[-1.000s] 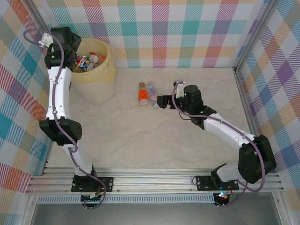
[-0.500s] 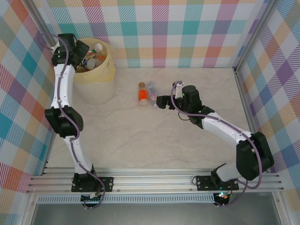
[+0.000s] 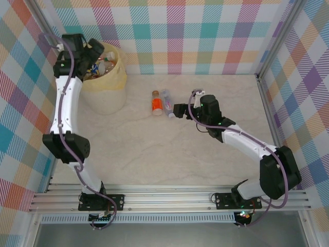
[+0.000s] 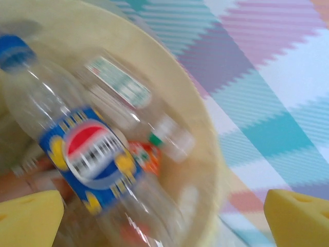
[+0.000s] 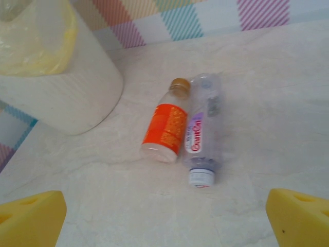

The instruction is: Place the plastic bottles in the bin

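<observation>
Right claw (image 3: 177,110): jaws apart, empty, well above table (image 3: 154,154). Just ahead of it, orange bottle (image 5: 165,126) and clear bottle (image 5: 201,131) lie side by side, touching, not yet binned. Farther, off to its left: bin (image 3: 117,77). Left claw (image 3: 96,49) hangs over bin mouth, jaws apart, empty. Pepsi bottle (image 4: 87,149) and others lie inside, below it. Looks mostly done, two left.

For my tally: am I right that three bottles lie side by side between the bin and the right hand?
Not quite: only two lie there, the orange-labelled bottle and the clear bottle, as the right wrist view shows.
</observation>
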### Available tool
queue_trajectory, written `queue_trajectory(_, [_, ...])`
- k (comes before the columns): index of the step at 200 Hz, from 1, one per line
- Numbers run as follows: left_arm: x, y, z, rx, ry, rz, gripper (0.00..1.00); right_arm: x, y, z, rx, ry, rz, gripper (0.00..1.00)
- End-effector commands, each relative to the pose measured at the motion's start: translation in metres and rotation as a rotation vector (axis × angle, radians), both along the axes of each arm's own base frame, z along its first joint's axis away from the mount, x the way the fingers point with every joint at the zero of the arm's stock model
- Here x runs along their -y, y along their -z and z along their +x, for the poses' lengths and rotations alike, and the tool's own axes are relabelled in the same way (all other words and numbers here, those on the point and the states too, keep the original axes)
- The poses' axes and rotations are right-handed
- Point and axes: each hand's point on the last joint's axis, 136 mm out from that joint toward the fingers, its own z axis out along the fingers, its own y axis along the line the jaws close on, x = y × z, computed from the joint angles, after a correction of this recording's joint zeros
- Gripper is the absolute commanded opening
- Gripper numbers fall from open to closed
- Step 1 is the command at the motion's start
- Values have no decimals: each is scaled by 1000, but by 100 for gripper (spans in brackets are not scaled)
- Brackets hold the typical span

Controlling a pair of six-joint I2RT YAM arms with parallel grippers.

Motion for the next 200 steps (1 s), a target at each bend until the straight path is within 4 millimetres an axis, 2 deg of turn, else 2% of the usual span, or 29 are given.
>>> queue_trajectory(1, [74,-2,-20,21,165,108,100,19,-16,7,66,121,19,100])
queue_trajectory(21, [127,25,-29,-22,255,192,100,29,-13,9,31,178,15,100])
queue_trajectory(44, [182,69,-36,-112,343,273,100,39,-9,8,9,225,8,100])
queue_trajectory(55, [202,92,-37,-156,359,351,100,44,-8,8,8,249,6,100])
queue_trajectory(72, [220,133,-34,-254,380,425,100,51,-6,7,1,277,2,100])
queue_trajectory(92, [227,178,-24,-352,395,452,100,56,-5,4,-12,283,-13,100])
queue_trajectory(130, [217,229,-8,-452,405,494,100,67,-10,-5,4,297,-39,100])
queue_trajectory(151, [212,253,-1,-491,441,496,99,73,-13,-8,23,311,-40,100])
queue_trajectory(170, [207,268,4,-520,459,453,94,76,-14,-8,31,316,-40,100])
queue_trajectory(200, [217,287,10,-535,537,405,90,73,-17,-6,29,309,-28,100])
